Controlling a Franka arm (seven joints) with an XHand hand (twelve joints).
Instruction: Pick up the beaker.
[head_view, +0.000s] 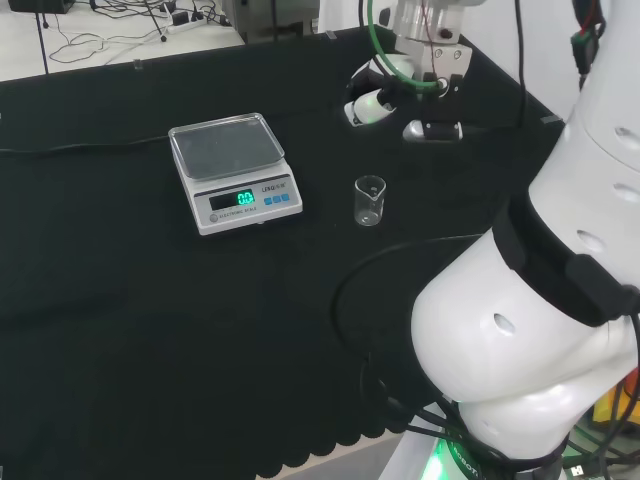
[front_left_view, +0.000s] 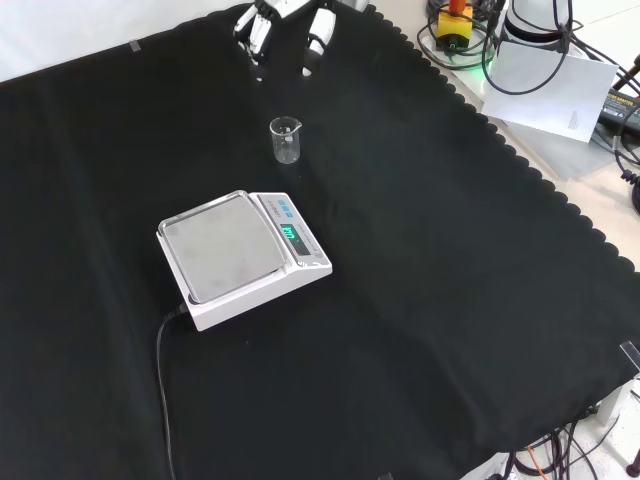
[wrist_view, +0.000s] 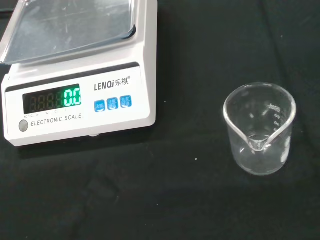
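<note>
1. My robot hand (front_left_view: 285, 25) hangs above the far edge of the bench (front_left_view: 420, 300) in the front view, fingers relaxed and apart, holding nothing.
2. The beaker (front_left_view: 285, 139) stands upright on the black cloth, well apart from my robot hand.
3. It stands near the scale (head_view: 233, 172), to the scale's right in the head view.

Matt black cloth (head_view: 150, 330) on the table, small beaker (wrist_view: 260, 131) of clear smooth glass, scale (wrist_view: 80, 75) with glossy white plastic body and a dull grey metal-looking pan under a clear cover, hand (front_left_view: 285, 25) of smooth white and black plastic
</note>
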